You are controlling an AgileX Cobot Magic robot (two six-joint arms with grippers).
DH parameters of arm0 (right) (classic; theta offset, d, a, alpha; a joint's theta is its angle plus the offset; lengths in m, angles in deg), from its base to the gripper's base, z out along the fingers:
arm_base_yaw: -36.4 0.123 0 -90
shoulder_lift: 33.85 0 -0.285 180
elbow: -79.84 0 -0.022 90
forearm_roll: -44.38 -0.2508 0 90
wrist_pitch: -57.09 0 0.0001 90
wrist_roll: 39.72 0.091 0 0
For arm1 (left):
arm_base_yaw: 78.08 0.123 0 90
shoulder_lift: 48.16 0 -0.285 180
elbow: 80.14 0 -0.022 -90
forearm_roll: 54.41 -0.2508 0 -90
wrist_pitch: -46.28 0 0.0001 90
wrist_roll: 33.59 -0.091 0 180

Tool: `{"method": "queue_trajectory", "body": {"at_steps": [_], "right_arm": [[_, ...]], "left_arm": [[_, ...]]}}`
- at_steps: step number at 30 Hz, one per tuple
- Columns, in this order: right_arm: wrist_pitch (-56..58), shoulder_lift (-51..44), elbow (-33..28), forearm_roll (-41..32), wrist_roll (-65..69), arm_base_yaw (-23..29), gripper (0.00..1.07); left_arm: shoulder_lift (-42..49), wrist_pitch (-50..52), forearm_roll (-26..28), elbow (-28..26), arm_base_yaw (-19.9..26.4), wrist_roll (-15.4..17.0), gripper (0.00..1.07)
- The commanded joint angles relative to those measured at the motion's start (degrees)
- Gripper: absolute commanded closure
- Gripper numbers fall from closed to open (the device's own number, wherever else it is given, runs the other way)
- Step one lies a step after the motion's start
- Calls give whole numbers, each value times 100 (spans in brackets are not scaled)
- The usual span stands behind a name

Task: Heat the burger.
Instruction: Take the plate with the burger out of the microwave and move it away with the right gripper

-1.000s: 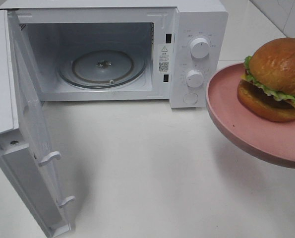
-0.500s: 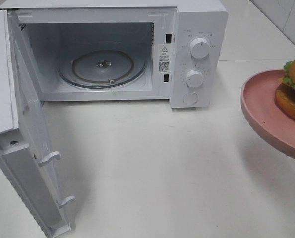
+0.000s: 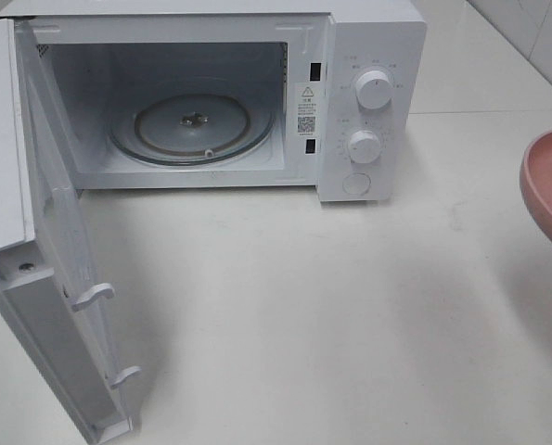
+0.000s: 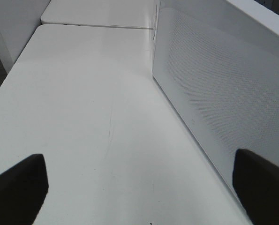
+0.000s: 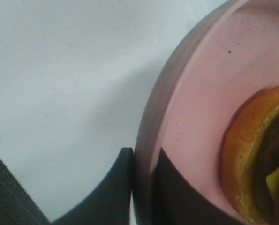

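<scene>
The burger [image 5: 252,164], with a golden-brown bun, lies on the pink plate [image 5: 200,93] in the right wrist view. My right gripper [image 5: 143,161] is shut on the plate's rim, one dark finger under it and one on top. In the exterior high view only an edge of the pink plate [image 3: 549,185] shows at the far right, held above the table; the burger and right gripper are out of that view. My left gripper [image 4: 139,183] is open and empty, low over the table beside the microwave's open door [image 4: 214,93].
The white microwave [image 3: 368,93] stands at the back with its door [image 3: 44,278] swung open to the left. Its glass turntable [image 3: 192,125] carries nothing. Two knobs and a button are on its right panel. A white table [image 3: 303,306] lies in front.
The pink plate with the burger has moved steadily to the right, so the burger has left the exterior high view and only the plate's edge still shows.
</scene>
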Motion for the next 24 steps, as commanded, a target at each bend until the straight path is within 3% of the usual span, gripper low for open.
{"method": "queue_trajectory", "body": {"at_steps": [1, 24], "right_arm": [[11, 138, 69, 458, 350, -11, 107], [132, 2361, 344, 1060, 3713, -11, 107]], "left_arm": [[97, 6, -11, -6, 6, 23, 6], [97, 6, -11, -6, 6, 23, 6]]}}
